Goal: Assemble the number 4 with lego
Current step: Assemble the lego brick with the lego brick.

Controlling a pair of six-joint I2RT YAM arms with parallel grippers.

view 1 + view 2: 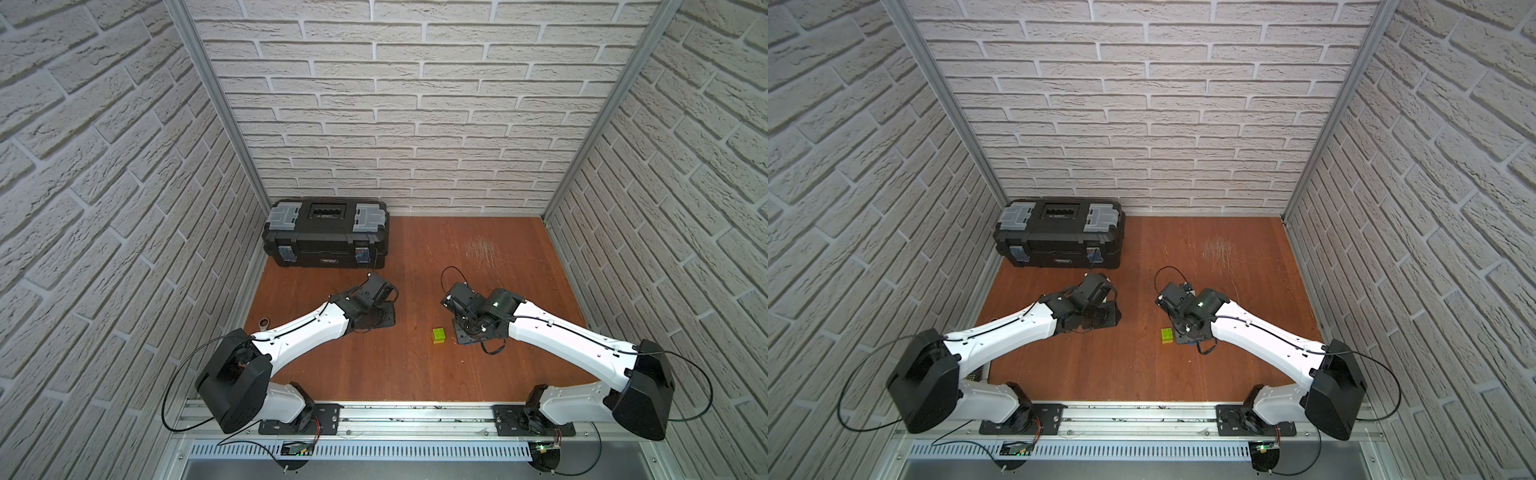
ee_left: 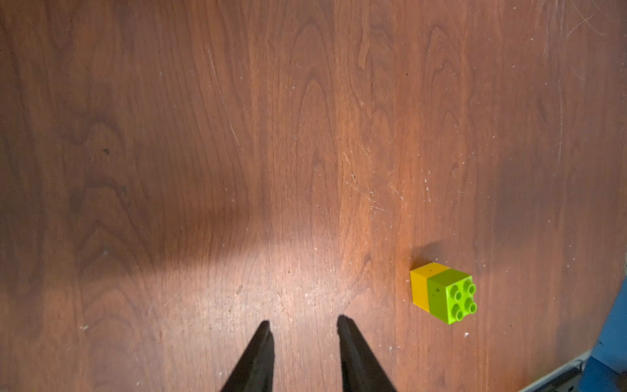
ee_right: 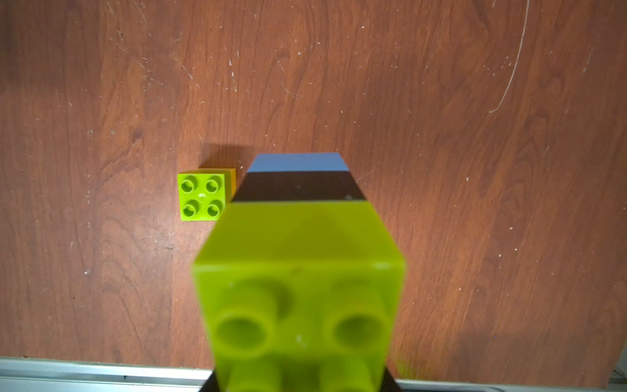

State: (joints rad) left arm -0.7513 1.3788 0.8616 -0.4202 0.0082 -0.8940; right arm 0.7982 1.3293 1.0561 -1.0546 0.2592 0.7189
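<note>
Lego stack [image 3: 298,237] hides right pincer [image 1: 468,328] gripping it.

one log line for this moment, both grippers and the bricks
left gripper: open, empty, over table | right gripper: shut on brick stack | green-on-yellow pair: on table, near stack

The toolbox [image 1: 326,232] is sitting in the far left corner of the tabletop [image 1: 498,365], against the back wall [image 1: 415,124]. The left arm [image 1: 299,328] is reaching in from the near left and the right arm [image 1: 561,336] from the near right, their tips facing across the middle. Between them a two-brick stack [image 1: 438,335] is standing on the tabletop, one brick on the other, to the right of the left claw [image 2: 303,322] and apart from it. A three-brick column [image 3: 298,237] is hanging at the right arm's tip, its lower end just right of the stack.
</note>
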